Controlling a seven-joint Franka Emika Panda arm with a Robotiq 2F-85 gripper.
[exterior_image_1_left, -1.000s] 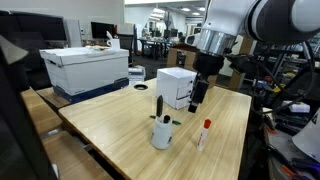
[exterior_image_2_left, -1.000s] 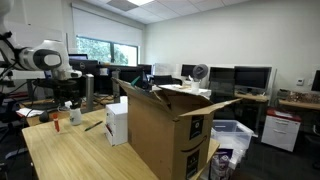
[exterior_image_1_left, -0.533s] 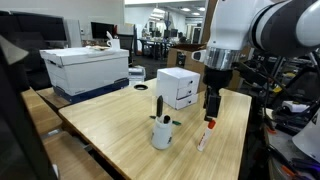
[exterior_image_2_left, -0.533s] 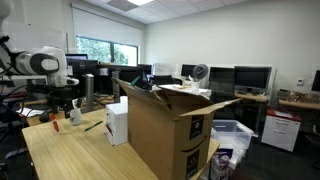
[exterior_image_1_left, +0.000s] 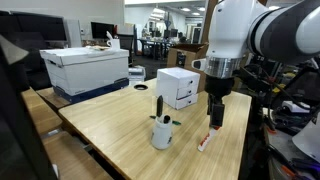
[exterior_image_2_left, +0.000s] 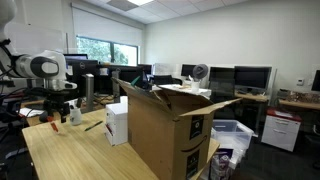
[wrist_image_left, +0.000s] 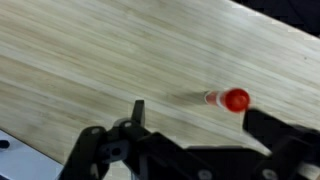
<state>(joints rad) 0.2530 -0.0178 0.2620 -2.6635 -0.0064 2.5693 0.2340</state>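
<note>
A white marker with a red cap (exterior_image_1_left: 205, 139) stands on the wooden table (exterior_image_1_left: 120, 125), near its edge. My gripper (exterior_image_1_left: 215, 118) hangs just above it, fingers pointing down, open and holding nothing. In the wrist view the marker (wrist_image_left: 228, 99) stands on the wood grain just ahead of the gripper (wrist_image_left: 205, 120), closer to the right finger (wrist_image_left: 275, 125) than to the left finger (wrist_image_left: 137, 112). The arm also shows in an exterior view, where the gripper (exterior_image_2_left: 58, 108) is low over the table.
A white cup with black markers standing in it is mid-table. A small white box (exterior_image_1_left: 178, 87) sits behind them, a large white box (exterior_image_1_left: 85, 68) further back. An open cardboard box (exterior_image_2_left: 165, 130) stands on the table.
The arm has swung away from the small white box toward the table edge and lowered over the red-capped marker. The jaws have stayed open.
</note>
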